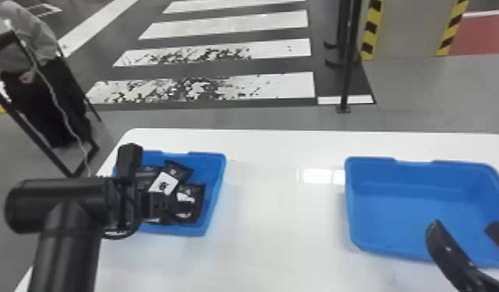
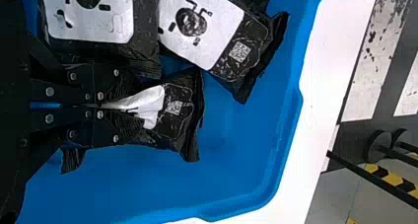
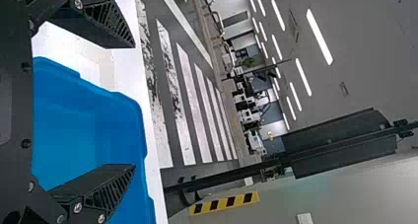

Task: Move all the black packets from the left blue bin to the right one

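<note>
Inside L bin (image 1: 217, 182), crinkly blk pkts (image 2: 254, 34) w/ wht labels (image 2: 217, 36)

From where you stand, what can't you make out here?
Left blue bin, near left corner: head view, behind the left arm.
Gripped packet, middle: left wrist view, covered by the left jaws.
Number of packets underneath: left wrist view, hidden by the upper ones.
Right bin, right side: head view, cut off by the picture's edge.

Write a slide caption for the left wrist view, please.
Inside the left blue bin, the left gripper pinches a black packet while other packets lie close by.
</note>
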### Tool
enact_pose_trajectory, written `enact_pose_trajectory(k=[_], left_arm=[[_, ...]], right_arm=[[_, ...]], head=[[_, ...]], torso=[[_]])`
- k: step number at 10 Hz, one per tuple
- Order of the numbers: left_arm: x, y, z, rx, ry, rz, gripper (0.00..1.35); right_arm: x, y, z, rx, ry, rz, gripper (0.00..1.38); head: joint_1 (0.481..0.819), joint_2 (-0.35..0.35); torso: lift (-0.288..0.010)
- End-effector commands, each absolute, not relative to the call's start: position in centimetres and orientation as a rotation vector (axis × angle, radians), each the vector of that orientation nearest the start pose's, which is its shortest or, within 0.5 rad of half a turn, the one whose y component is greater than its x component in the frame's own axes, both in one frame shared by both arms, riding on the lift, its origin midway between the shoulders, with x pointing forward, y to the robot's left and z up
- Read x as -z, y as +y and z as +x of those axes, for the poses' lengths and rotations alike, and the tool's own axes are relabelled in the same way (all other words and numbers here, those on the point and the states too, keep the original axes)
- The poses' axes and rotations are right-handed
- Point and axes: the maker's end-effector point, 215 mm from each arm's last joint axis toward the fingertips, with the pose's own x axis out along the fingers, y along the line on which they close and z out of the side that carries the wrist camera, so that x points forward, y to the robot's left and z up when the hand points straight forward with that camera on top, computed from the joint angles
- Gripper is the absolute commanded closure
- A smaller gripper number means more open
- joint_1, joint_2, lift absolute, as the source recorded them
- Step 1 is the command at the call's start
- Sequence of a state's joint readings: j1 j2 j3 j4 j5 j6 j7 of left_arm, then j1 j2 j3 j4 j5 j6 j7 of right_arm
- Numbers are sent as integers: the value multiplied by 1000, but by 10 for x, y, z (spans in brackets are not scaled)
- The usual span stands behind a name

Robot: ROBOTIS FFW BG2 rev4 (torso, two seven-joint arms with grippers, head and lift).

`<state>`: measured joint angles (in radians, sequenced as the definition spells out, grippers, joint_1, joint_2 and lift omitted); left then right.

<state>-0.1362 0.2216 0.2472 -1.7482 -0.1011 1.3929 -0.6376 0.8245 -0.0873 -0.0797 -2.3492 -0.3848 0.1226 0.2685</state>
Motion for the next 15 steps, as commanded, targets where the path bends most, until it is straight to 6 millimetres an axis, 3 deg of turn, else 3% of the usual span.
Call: enact_pose_trajectory(k=[1, 3, 5, 6, 8, 11, 13, 15], left_arm=[[460, 347, 463, 157, 966, -233, 1207], [435, 330, 451, 211, 893, -233, 1207], [403, 300, 441, 298, 800, -223, 1207], [387, 278, 435, 353, 755, -219, 1207], [364, 202, 433, 548, 692, -229, 1207], [349, 111, 417, 771, 678, -245, 1207], [342, 71, 403, 876, 679, -248, 1207], [335, 37, 387, 972, 677, -263, 1207]], right_arm=[[315, -194, 352, -284, 125, 287, 171], [309, -191, 352, -298, 115, 288, 170], [301, -175, 356, -357, 96, 305, 171], [296, -158, 357, -416, 100, 329, 170], [292, -123, 359, -535, 118, 352, 170], [295, -88, 368, -643, 144, 380, 170], [293, -76, 378, -675, 143, 389, 170], [298, -76, 388, -674, 144, 381, 170]], head=[[695, 202], [695, 209], [695, 197], [695, 185], [695, 172], [695, 85], [695, 30], [695, -6]], torso=[[-144], [-144], [-144], [-144], [-144], [-144], [-144], [-144]])
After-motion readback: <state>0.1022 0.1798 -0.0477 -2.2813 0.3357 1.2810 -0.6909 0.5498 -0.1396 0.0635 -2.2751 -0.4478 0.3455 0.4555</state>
